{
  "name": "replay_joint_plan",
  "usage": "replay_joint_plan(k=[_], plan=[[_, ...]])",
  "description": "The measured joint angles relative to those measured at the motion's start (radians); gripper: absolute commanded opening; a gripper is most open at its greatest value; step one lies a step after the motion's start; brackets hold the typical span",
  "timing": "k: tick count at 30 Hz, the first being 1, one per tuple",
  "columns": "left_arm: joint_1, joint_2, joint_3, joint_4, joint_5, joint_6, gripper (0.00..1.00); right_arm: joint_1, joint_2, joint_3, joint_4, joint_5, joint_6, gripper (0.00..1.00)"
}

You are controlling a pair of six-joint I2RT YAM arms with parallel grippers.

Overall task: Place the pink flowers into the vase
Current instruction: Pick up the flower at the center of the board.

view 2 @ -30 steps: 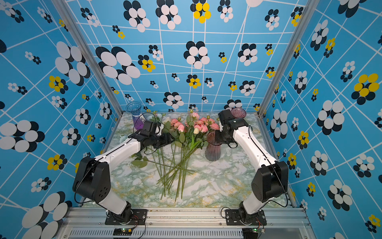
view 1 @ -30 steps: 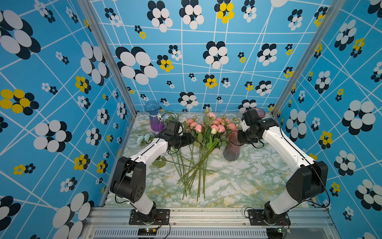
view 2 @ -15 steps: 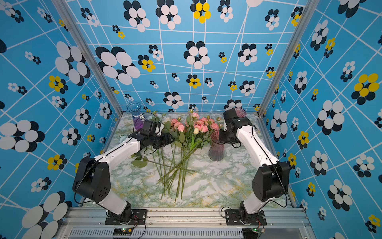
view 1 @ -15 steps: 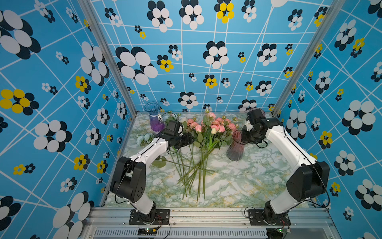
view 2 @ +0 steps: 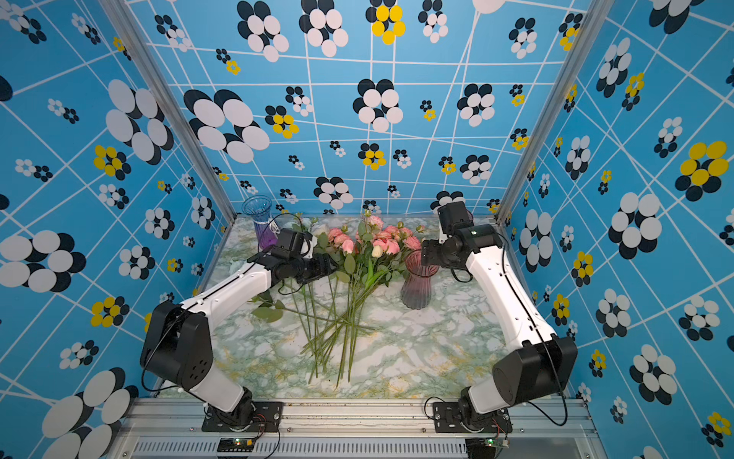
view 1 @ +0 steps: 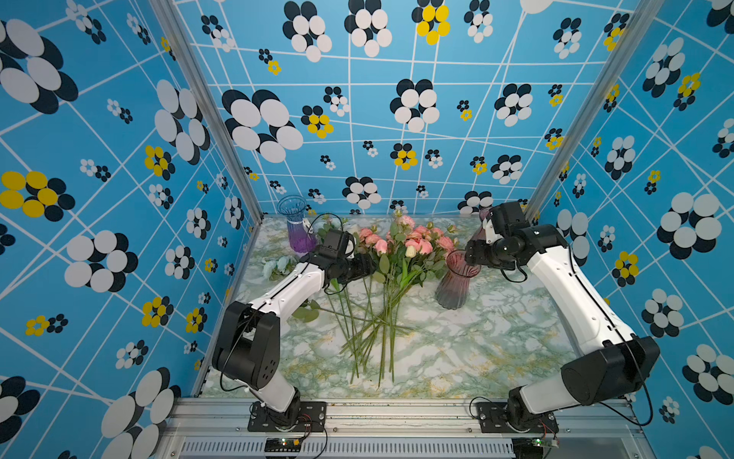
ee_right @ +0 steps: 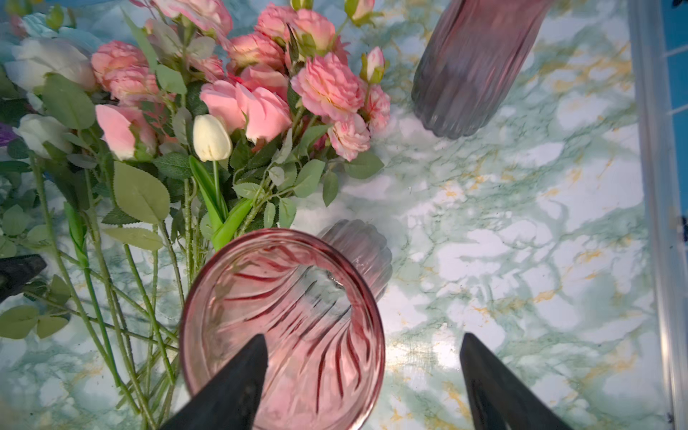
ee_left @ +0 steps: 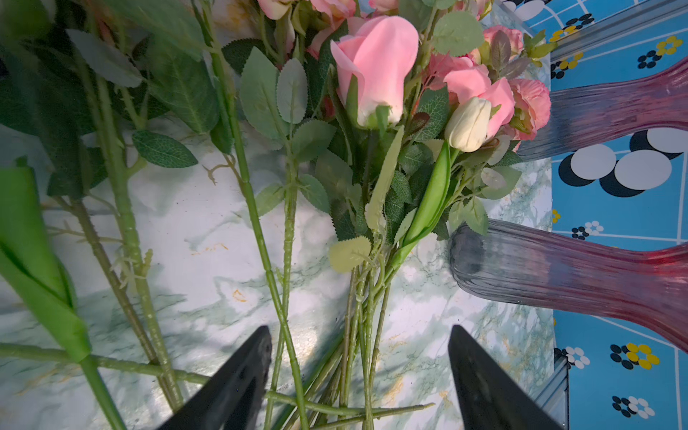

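The pink flowers (view 1: 413, 238) (view 2: 381, 238) lie in a bunch on the marble table, blooms to the back and stems fanned toward the front. A ribbed pink glass vase (view 1: 456, 282) (view 2: 416, 286) stands upright just right of the bunch. My left gripper (ee_left: 357, 335) (view 1: 369, 268) hovers open over the stems, several of them between its fingers, gripping none. My right gripper (ee_right: 365, 340) (view 1: 470, 254) is open at the vase (ee_right: 283, 316) rim: one finger over the mouth, the other outside, neither clamping. The wrist views show the blooms (ee_left: 376, 70) (ee_right: 327, 85) close up.
A second pink vase (ee_right: 473, 67) stands at the back right, behind my right wrist. A blue-and-purple vase (view 1: 296, 226) stands at the back left. A pale flower (view 1: 278, 264) lies by the left wall. A white tulip bud (ee_right: 211, 137) sits within the bunch.
My right gripper's jaws have opened wide at the vase rim, and the vase has shifted slightly to the right. The left arm has stayed where it was.
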Motion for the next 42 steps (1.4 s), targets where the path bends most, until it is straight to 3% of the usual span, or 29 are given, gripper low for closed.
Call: replay_joint_plan(k=[7, 17, 27, 28, 32, 38, 42], plan=[[-0.078, 0.075, 0.000, 0.040, 0.003, -0.035, 0.71, 0.060, -0.038, 0.057, 0.055, 0.001, 0.004, 0.99], [-0.090, 0.188, -0.017, 0.096, 0.001, -0.091, 0.62, 0.127, -0.013, 0.057, 0.095, 0.005, 0.006, 0.99], [-0.107, 0.273, -0.017, 0.146, -0.017, -0.103, 0.44, 0.129, -0.012, 0.004, 0.124, 0.005, 0.006, 0.99], [-0.107, 0.282, -0.017, 0.150, -0.017, -0.105, 0.36, 0.130, -0.012, -0.004, 0.126, 0.005, 0.006, 0.99], [-0.108, 0.292, -0.015, 0.175, -0.011, -0.104, 0.23, 0.131, -0.012, -0.034, 0.127, 0.005, 0.006, 0.99], [-0.108, 0.292, -0.005, 0.187, -0.010, -0.097, 0.20, 0.131, -0.012, -0.038, 0.128, 0.005, 0.006, 0.99], [-0.108, 0.292, 0.010, 0.181, -0.017, -0.080, 0.13, 0.131, -0.011, -0.038, 0.128, 0.005, 0.006, 0.99]])
